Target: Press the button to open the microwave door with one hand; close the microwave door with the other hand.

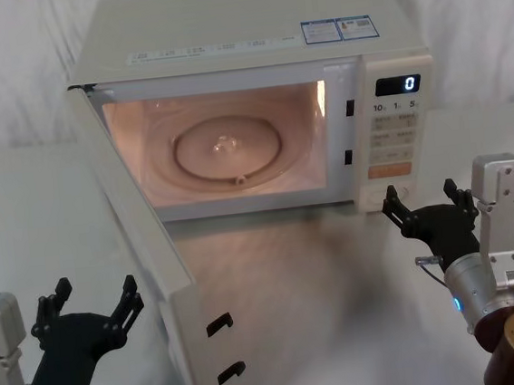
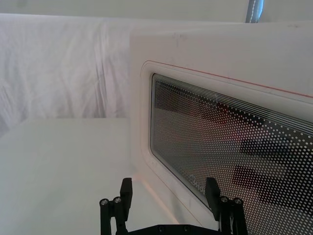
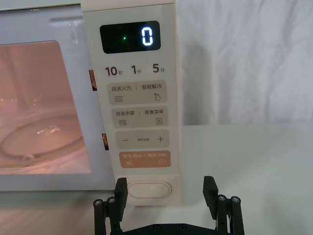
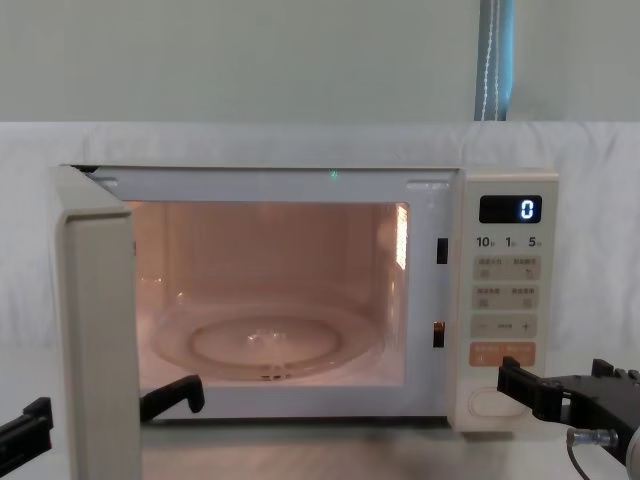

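The cream microwave door [image 1: 144,249] stands swung wide open toward me on its left hinge, and its dotted dark window [image 2: 230,147] faces my left gripper. That left gripper [image 1: 86,304] hovers open just outside the door's outer face, both fingers [image 2: 126,195] spread. My right gripper [image 1: 425,202] is open too, low in front of the control panel. The wide cream oval button [image 3: 149,189] sits at the panel's bottom, below the orange key [image 3: 145,158]. One right finger [image 3: 120,190] is by the button's end; whether it touches is unclear.
The lit cavity holds a glass turntable [image 1: 226,150]. The display [image 3: 130,37] reads 0. Two black latch hooks [image 1: 220,323] stick out of the door's free edge. A white cloth-covered table [image 1: 338,276] and a draped white backdrop surround the oven.
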